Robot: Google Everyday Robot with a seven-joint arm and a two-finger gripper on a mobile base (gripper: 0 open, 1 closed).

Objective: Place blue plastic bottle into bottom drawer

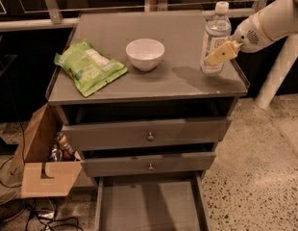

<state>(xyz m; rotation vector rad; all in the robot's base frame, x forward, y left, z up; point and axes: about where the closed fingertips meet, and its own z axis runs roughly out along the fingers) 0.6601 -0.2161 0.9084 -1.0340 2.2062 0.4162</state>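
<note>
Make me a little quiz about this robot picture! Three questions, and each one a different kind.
1. True or false: the bottom drawer is pulled open.
2. Pick one: what sits between the green bag and the blue plastic bottle? A) a white bowl B) a mug C) a book
3. Fill in the gap: the claw is at the ____, on the right side of the cabinet top.

Key: 1 true. 2 A. 3 blue plastic bottle.
</note>
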